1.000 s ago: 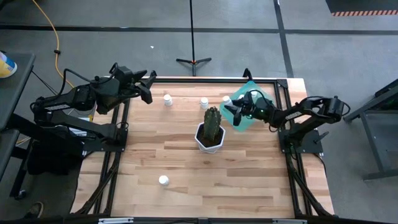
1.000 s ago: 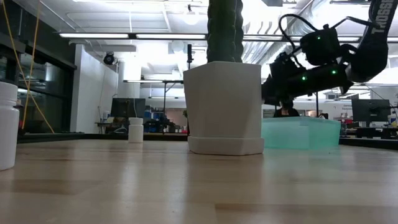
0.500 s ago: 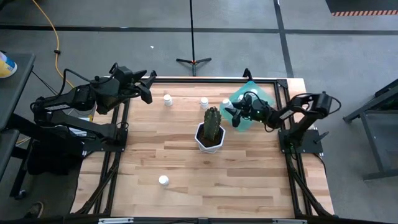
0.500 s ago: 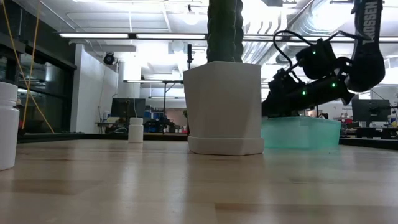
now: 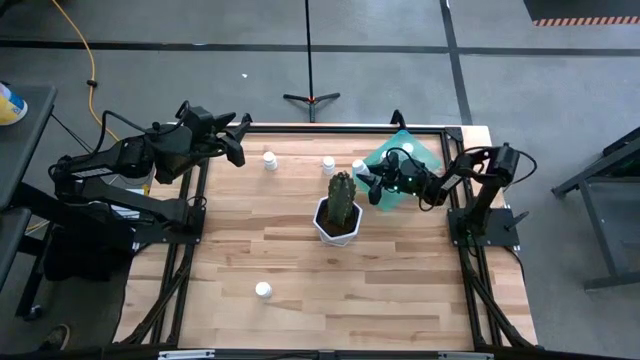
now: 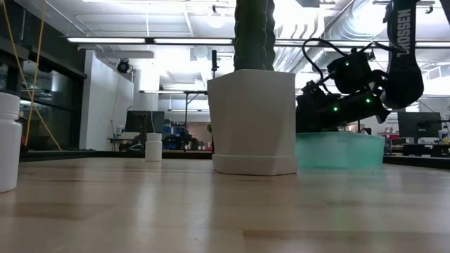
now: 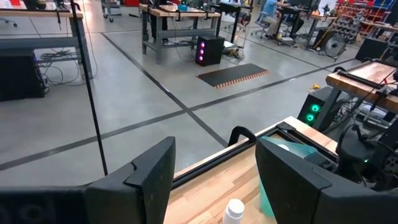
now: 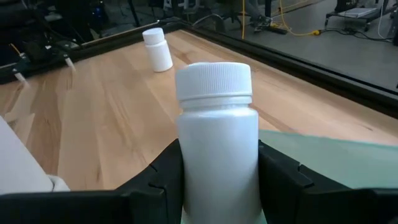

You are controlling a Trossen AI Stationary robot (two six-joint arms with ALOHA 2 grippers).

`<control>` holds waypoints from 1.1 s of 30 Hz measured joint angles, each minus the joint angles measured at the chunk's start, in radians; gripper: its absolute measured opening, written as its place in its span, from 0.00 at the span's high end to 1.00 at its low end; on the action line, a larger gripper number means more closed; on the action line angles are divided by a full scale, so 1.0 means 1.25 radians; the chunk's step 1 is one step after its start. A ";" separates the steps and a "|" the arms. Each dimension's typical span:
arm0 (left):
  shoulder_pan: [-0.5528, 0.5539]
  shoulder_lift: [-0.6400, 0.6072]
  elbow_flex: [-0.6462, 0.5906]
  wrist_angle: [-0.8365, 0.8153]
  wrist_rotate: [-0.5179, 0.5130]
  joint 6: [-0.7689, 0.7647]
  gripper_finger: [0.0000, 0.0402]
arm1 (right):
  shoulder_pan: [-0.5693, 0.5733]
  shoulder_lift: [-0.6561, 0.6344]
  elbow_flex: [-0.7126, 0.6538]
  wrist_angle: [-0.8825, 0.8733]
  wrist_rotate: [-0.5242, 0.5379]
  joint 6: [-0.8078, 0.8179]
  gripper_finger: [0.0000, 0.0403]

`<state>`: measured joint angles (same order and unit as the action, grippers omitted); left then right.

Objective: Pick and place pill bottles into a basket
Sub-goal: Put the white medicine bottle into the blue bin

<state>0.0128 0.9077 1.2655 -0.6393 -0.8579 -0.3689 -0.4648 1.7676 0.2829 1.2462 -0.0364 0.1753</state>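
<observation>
My right gripper is at the left corner of the teal basket and is shut on a white pill bottle, which shows in the high view as a white spot. In the low view the cactus pot hides this bottle. Two more pill bottles stand on their bases near the table's far edge, and one stands near the front. My left gripper waits open, raised over the far left corner. My right gripper pinches the bottle's body below the cap, one finger on each side. The fingers come nearly level from the table's right. The bottle stands upright over the basket's edge. Its foot is hidden by the gripper.
The white faceted pot with the green cactus stands mid-table, just left of the basket and close to my right arm. The black frame rail runs along the far edge. Bare wood spreads over the near half of the table.
My right gripper has sunk toward the basket and shifted slightly toward the table's left, carrying the bottle upright. Its arm has folded in closer to the basket.
</observation>
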 joint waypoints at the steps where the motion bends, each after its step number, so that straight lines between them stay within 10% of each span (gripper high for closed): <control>1: 0.000 0.000 0.000 0.000 -0.001 0.000 0.37 | 0.000 0.000 0.003 0.000 0.000 0.000 0.64; 9: 0.000 0.000 0.000 -0.007 -0.001 -0.002 0.37 | 0.000 0.000 0.005 0.000 0.002 0.015 0.63; 17: 0.000 0.000 0.000 -0.008 -0.001 -0.002 0.37 | 0.000 0.000 0.005 -0.010 0.036 0.042 0.40; 33: 0.000 0.000 0.000 -0.008 0.000 -0.002 0.37 | 0.000 0.000 0.005 0.016 0.023 0.042 0.62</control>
<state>0.0128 0.9076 1.2655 -0.6495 -0.8585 -0.3714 -0.4648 1.7675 0.2890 1.2666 -0.0077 0.2272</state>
